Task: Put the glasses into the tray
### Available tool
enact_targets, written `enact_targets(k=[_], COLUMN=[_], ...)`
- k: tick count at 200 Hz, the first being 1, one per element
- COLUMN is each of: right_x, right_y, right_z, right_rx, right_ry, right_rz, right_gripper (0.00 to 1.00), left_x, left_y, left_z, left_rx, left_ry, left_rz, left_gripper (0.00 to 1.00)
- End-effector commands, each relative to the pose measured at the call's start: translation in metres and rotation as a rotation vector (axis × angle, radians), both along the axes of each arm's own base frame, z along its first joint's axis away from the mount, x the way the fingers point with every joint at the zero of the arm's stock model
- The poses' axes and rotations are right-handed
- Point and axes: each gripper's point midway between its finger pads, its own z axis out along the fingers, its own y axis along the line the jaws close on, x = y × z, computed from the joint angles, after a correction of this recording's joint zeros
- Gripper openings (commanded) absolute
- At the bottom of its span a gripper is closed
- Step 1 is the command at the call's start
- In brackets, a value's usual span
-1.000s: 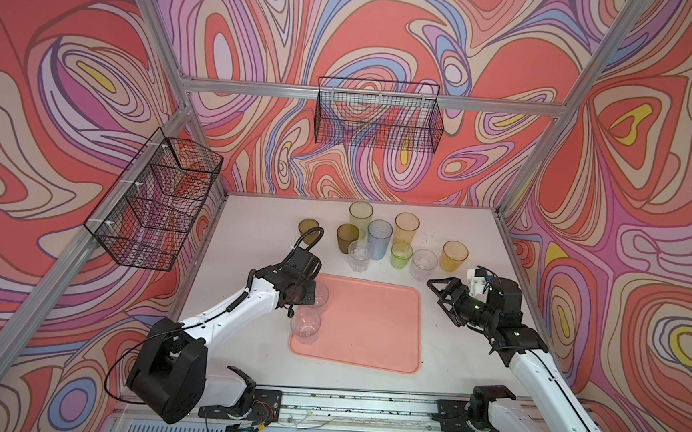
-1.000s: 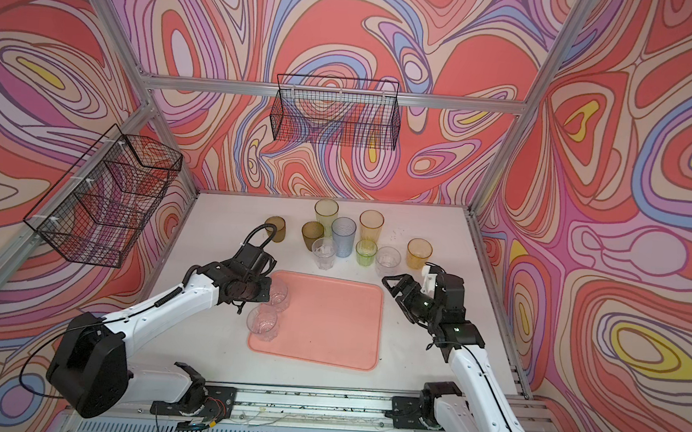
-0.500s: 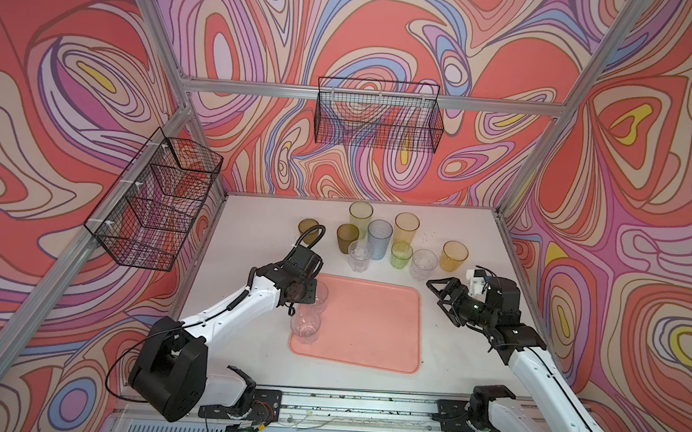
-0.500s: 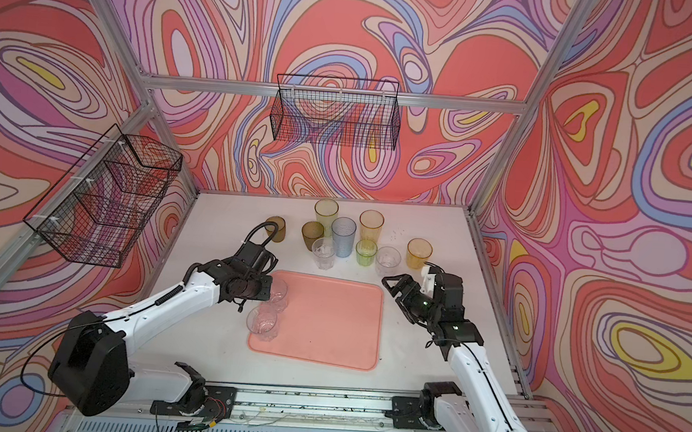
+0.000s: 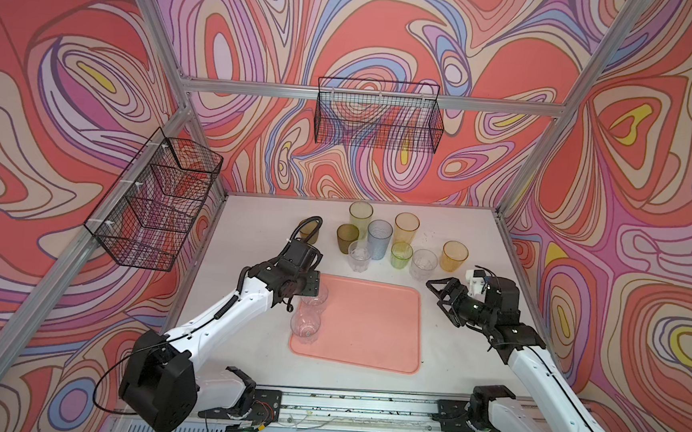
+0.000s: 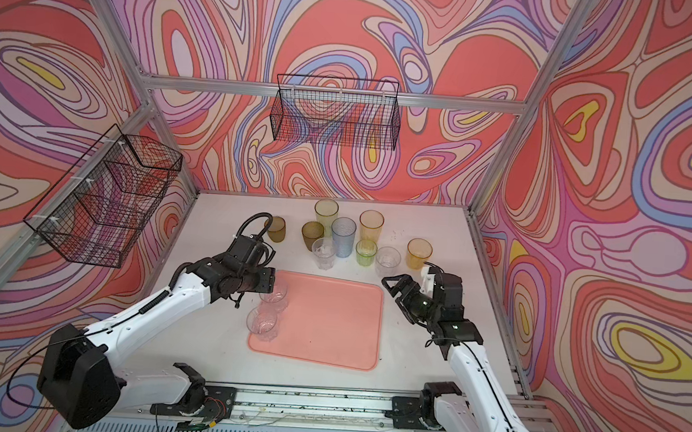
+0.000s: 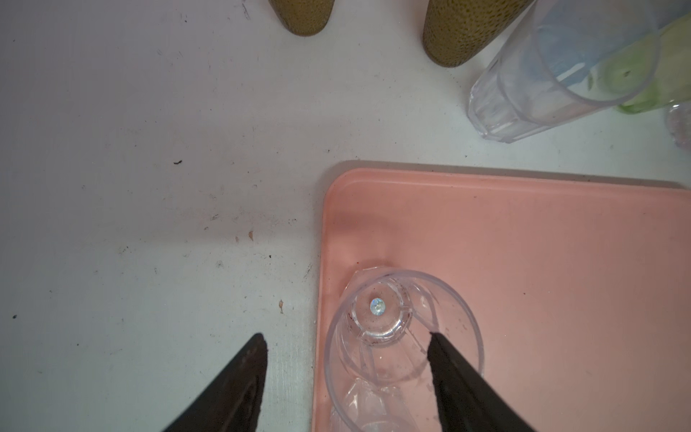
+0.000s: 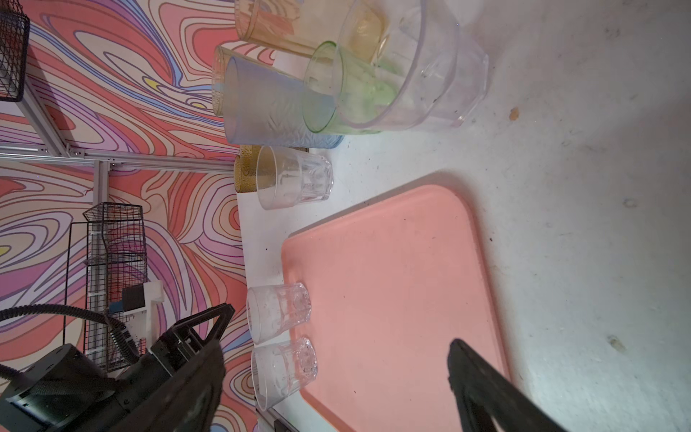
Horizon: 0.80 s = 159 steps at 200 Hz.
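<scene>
Finds the left gripper (image 7: 344, 336) above the far left corner of the tray (image 5: 370, 323), jaws spread and pinching nothing: one finger (image 7: 239, 374) over the bare table (image 7: 112, 187), the other over the mouth of a clear glass (image 7: 392, 306) standing upright just inside the rim. Shows a second clear glass (image 5: 305, 327) just beside it on the tray's left edge, nearer the robot. Counts nine more glasses (image 5: 379, 240) on the table beyond the tray, from a brown glass (image 6: 276, 229) at the left to an amber glass (image 5: 454, 256) at the right. Finds the right gripper (image 8: 341, 324) right of the tray, jaws wide apart, empty.
</scene>
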Motion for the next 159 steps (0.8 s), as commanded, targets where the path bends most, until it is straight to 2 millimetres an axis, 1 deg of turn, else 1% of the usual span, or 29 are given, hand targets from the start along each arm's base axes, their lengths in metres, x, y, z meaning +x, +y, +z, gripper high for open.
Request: enact_targets(k=[1, 37, 53, 75, 106, 133, 159], right_x=[0.001, 0.001, 0.002, 0.002, 0.003, 0.006, 0.012], right_y=[-0.001, -0.003, -0.003, -0.004, -0.007, -0.007, -0.009], right_z=[-0.004, -0.003, -0.004, -0.008, -0.02, -0.027, -0.029], right_rx=[-0.019, -0.026, -0.025, -0.028, -0.056, -0.072, -0.087], right_ry=[-0.011, -0.019, -0.014, -0.002, 0.034, 0.054, 0.061], right_rz=[-0.001, -0.014, -0.012, -0.015, -0.024, -0.016, -0.021], right_gripper=[0.96, 0.96, 0.96, 0.96, 0.95, 0.95, 0.93], left_x=[0.001, -0.002, -0.003, -0.004, -0.007, -0.009, -0.011], left_y=[0.001, 0.0, -0.001, 0.0, 0.0, -0.005, -0.01], left_z=[0.01, 0.01, 0.008, 0.008, 0.006, 0.009, 0.012], left_rx=[-0.009, -0.035, -0.04, -0.045, -0.061, -0.099, -0.137], left_ry=[-0.054, -0.06, -0.056, -0.057, -0.062, -0.066, -0.071], left_rz=[0.003, 0.009, 0.008, 0.011, 0.015, 0.005, -0.008], left_gripper=[0.83, 0.9, 1.0, 1.0, 1.0, 1.0, 1.0])
